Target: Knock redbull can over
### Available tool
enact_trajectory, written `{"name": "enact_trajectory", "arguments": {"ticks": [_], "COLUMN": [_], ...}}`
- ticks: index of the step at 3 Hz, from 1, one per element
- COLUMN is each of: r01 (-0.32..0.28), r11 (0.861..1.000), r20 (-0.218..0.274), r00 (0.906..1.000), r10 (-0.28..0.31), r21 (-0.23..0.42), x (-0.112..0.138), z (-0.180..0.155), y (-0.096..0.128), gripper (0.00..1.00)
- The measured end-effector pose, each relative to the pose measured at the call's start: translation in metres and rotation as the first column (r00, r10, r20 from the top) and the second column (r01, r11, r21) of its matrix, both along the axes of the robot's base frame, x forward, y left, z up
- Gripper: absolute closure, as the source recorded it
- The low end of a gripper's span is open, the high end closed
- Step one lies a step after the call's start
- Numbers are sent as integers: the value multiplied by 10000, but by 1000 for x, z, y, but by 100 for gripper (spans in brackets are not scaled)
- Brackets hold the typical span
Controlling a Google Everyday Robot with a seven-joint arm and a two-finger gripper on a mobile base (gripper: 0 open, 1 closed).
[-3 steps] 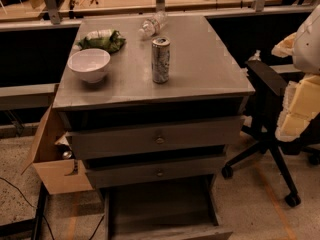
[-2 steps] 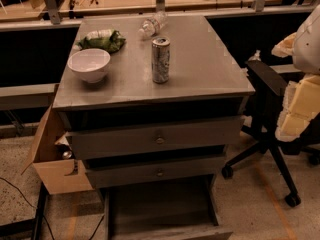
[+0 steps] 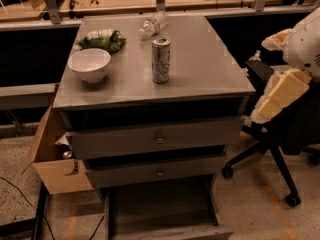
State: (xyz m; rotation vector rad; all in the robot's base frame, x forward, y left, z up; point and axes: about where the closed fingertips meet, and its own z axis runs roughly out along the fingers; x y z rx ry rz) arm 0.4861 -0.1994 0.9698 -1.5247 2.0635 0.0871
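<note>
The slim tall silver redbull can (image 3: pixel 161 60) with mottled grey-blue print stands upright near the middle of the flat grey metal surface (image 3: pixel 210 69) of a drawer cabinet, its long axis vertical and nothing touching it; a round white bowl (image 3: pixel 89 64) sits well apart toward the left of the view, with a crumpled green packet (image 3: pixel 102 39) and a clear plastic bottle (image 3: pixel 152 25) lying on its side behind. The cream-coloured end effector (image 3: pixel 280 95) hangs off the right-hand edge of the surface, beside a black office chair (image 3: pixel 280 149), well apart from the can and seemingly higher than the top; it holds nothing, and whether it is open or closed I cannot tell. The can thus lies leftward and further in; a sideways push high on its body would likely topple it.
</note>
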Motion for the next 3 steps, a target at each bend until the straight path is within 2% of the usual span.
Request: {"name": "enact_trajectory", "arguments": {"ticks": [1,2,3], "r01": [-160,-152,358], "r11": [9826,9148,8144], "r20": [557,918,839], "r00": [9984,9955,9911], "r10": [57,-240,-1033], "r21": [1853,4036,5791], "x": [30,61,94], "z": [-12,-31,-41], "y": [14,37,64], "gripper": [0,0,0]}}
